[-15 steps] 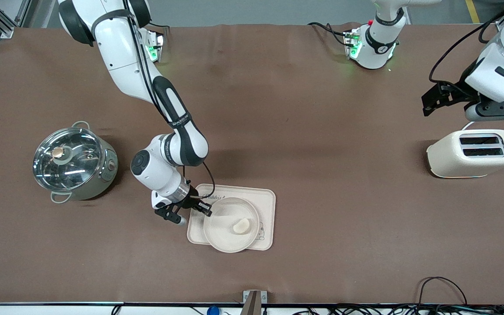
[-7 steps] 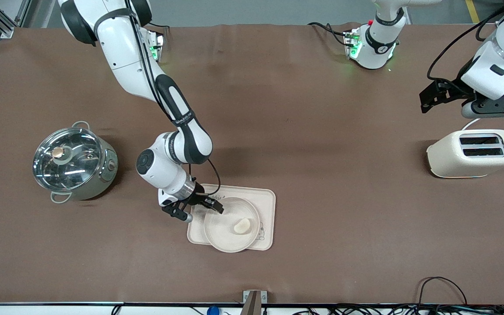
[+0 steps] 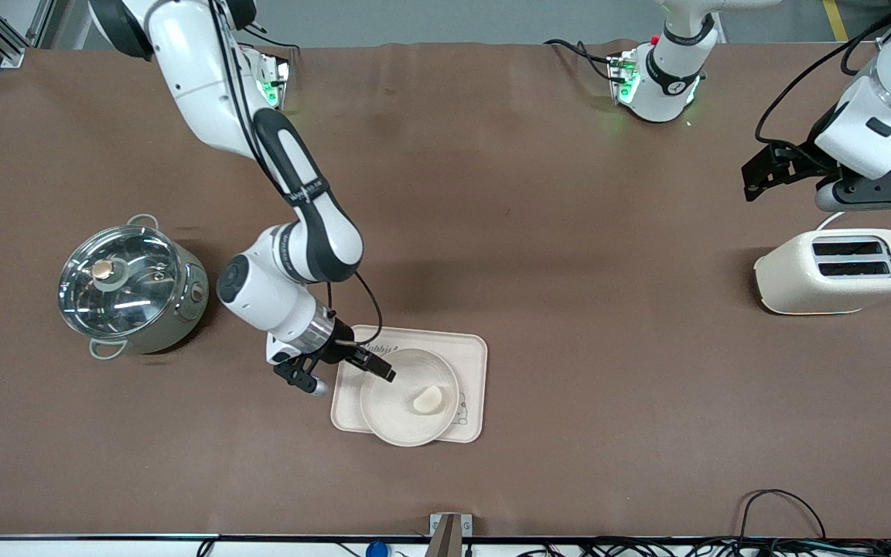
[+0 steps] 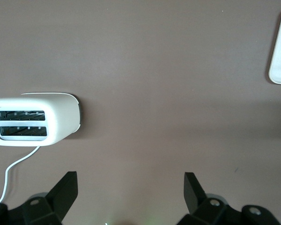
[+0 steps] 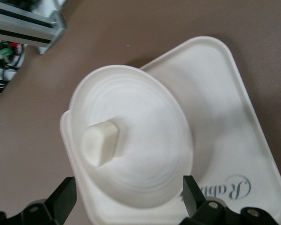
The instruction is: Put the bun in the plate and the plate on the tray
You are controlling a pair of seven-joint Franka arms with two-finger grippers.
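Note:
The round cream plate [image 3: 395, 422] sits on the rectangular "Rabbit" tray [image 3: 472, 350], slightly overhanging the tray's edge nearest the front camera. The small pale bun [image 3: 427, 399] lies in the plate. My right gripper [image 3: 341, 374] is open and empty, over the tray's end toward the right arm, beside the plate's rim. The right wrist view shows the bun [image 5: 100, 140] in the plate [image 5: 145, 154] on the tray [image 5: 225, 108], with my right gripper [image 5: 129, 186] holding nothing. My left gripper [image 3: 762, 172] waits open above the table near the toaster, and its wrist view [image 4: 129, 183] shows it empty.
A steel pot with a glass lid [image 3: 130, 285] stands toward the right arm's end. A cream toaster [image 3: 836, 271] stands toward the left arm's end and shows in the left wrist view [image 4: 35, 119]. Cables lie along the table's near edge.
My right gripper's fingers have spread wider beside the plate's rim, and the right arm's wrist has shifted slightly toward the pot. The plate and bun have stayed put. The left arm stayed still.

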